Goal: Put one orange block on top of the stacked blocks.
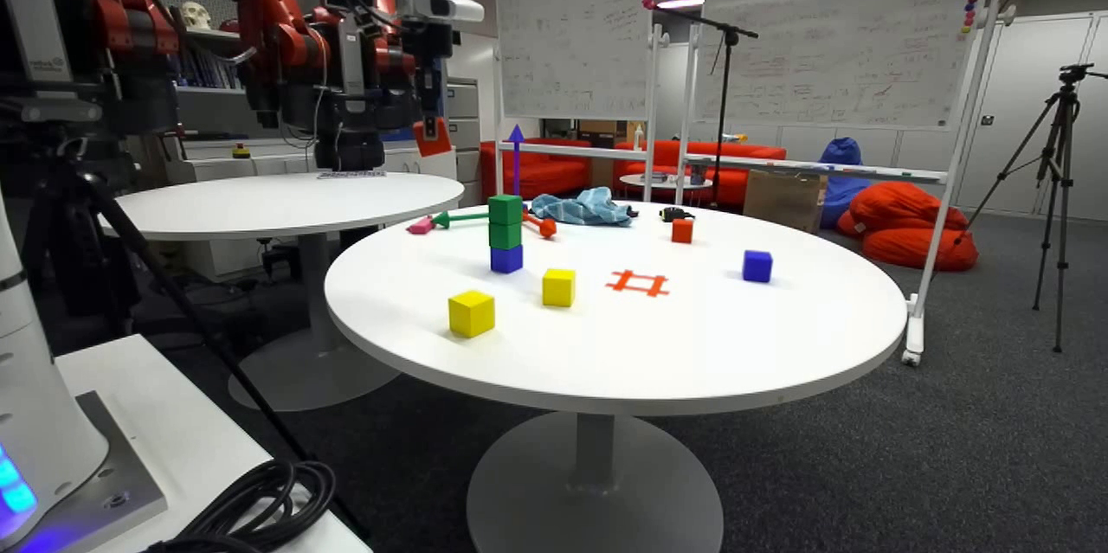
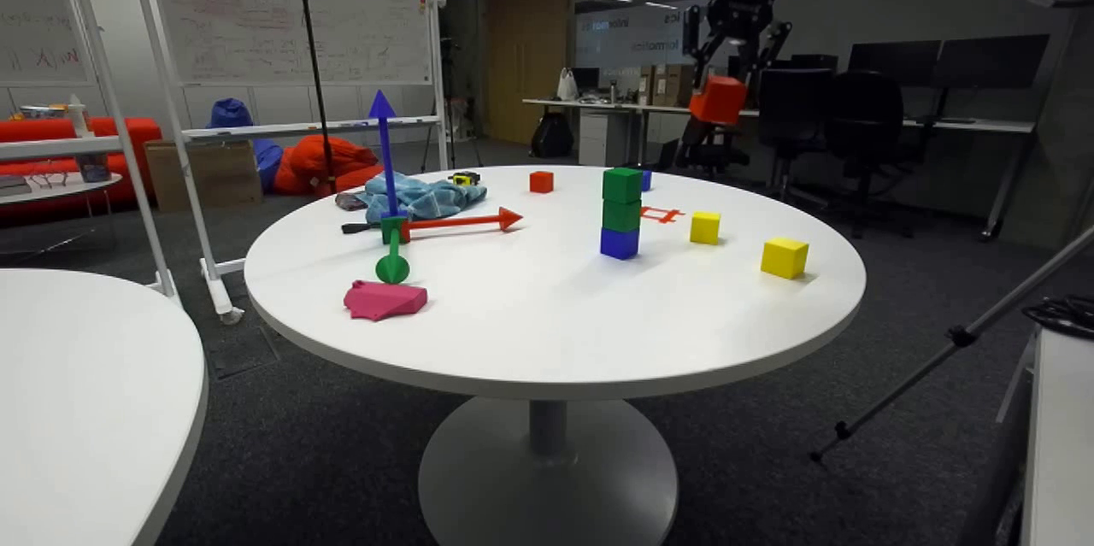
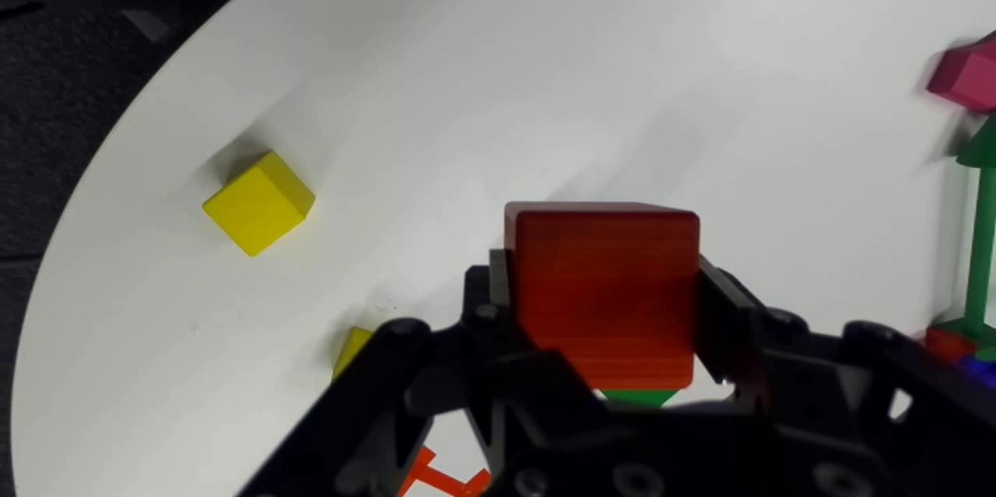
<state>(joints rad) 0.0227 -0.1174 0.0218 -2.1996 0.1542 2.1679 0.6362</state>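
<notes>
My gripper point(image 3: 601, 287): dull finish. The orange block point(image 3: 605, 302) in it: smooth, plastic-looking, slight sheen, faint lines on one face. Yellow cube point(image 3: 259, 204), 9 o'clock in wrist view: smooth, matt. Tabletop point(image 1: 692, 345): smooth, satin. Cloth point(image 1: 582, 208) at its 12 o'clock in an exterior view: soft, rumpled.

Bright oddments I see on the white round table point(image 1: 640, 354).

I make out one yellow cube point(image 1: 558, 287) near a flat red-orange frame point(image 3: 442, 481), another yellow cube point(image 1: 472, 313) nearer the edge, two blue cubes point(image 1: 756, 266), a rumpled light-blue cloth point(image 1: 584, 207) and an upright blue arrow point(image 2: 388, 161); a pink piece point(image 2: 385, 301) lies just beside a green arrow point(image 2: 392, 270).
</notes>
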